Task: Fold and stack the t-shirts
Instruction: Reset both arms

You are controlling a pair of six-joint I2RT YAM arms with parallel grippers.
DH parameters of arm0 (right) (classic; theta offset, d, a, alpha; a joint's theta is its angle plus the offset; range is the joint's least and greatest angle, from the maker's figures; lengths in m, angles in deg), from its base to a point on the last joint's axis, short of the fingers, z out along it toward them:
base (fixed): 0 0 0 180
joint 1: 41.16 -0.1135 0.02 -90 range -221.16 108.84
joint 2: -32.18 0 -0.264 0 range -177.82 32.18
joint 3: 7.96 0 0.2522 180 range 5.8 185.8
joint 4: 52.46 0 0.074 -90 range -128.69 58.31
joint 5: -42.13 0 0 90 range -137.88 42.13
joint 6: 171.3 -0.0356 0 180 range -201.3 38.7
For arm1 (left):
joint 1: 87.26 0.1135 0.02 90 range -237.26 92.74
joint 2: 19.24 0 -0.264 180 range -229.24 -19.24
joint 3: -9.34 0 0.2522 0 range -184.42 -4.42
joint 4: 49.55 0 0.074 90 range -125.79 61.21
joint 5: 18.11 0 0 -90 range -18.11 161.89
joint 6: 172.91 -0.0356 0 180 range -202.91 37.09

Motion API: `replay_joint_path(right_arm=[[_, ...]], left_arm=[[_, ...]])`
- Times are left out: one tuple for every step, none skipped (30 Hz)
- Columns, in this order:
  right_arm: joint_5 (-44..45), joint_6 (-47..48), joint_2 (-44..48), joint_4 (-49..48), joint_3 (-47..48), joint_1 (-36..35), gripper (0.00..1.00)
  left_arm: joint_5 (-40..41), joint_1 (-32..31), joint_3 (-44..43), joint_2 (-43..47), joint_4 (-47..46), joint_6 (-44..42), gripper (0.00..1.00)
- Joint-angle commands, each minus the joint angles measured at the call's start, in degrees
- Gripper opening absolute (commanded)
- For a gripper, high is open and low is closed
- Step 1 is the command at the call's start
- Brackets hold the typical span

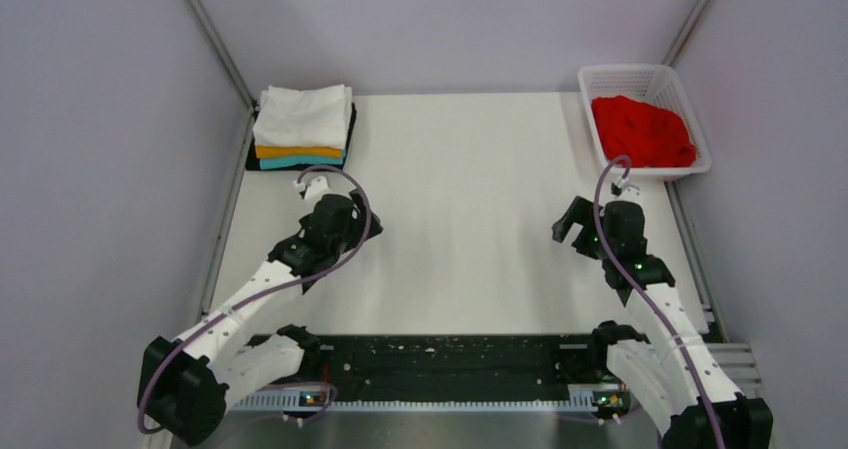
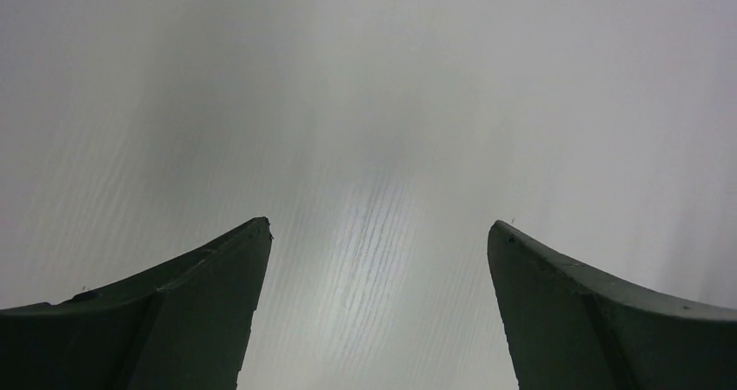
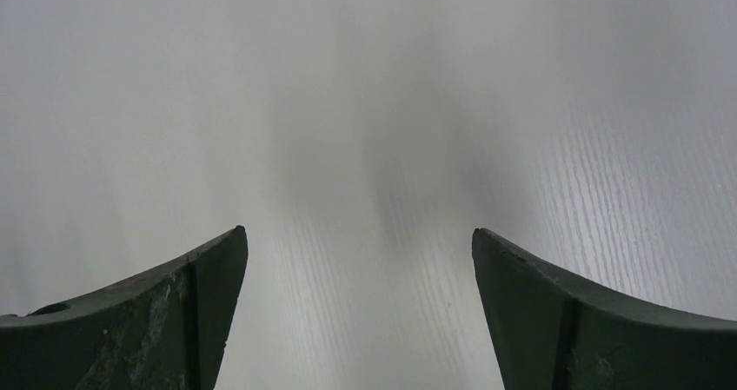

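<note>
A folded stack lies at the table's far left: the white t-shirt (image 1: 302, 117) on top, the orange t-shirt (image 1: 298, 152) under it, the teal t-shirt (image 1: 298, 162) below that. The red t-shirt (image 1: 640, 131) lies crumpled in the white mesh basket (image 1: 630, 71) at the far right. My left gripper (image 1: 345, 231) is open and empty, just in front of the stack; its wrist view shows only bare table between its fingers (image 2: 379, 225). My right gripper (image 1: 577, 227) is open and empty, in front of the basket, over bare table (image 3: 357, 231).
A dark layer (image 1: 351, 129) shows under and beside the stack. Grey walls close in the left, back and right sides. A black strip (image 1: 440, 359) runs along the near edge between the arm bases. The white table (image 1: 460, 209) lies between the arms.
</note>
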Motion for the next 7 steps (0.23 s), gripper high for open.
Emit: replay_joint_path(right_arm=[[2.2,-1.9,2.6,-3.2,0.1,0.5,0.99],[2.4,-1.8,2.8,-3.2,0.0,0.5,0.99],[2.6,-1.7,3.0,-3.5,0.1,0.5,0.99],[2.6,-1.5,3.0,-4.1,0.0,0.5,0.99],[2.6,-1.5,2.9,-4.7,0.1,0.5,0.99],[2.9,-1.6,2.7,-5.3,0.3,0.5,0.99],[3.3,-1.7,2.6,-5.8,0.6,0.5,0.99]], left_arm=[[1.3,-0.5,-1.2,0.0,-2.7,2.2,0.99],[1.4,-0.5,-1.7,-0.5,-2.8,1.8,0.99],[1.4,-0.5,-2.2,-1.5,-3.1,1.4,0.99],[1.3,-0.5,-3.2,-2.4,-3.4,0.6,0.99],[1.3,-0.5,-4.0,-3.3,-3.9,-0.2,0.99],[1.5,-0.5,-4.9,-4.2,-4.3,-1.2,0.99],[1.8,-0.4,-5.8,-5.5,-4.7,-2.3,0.99]])
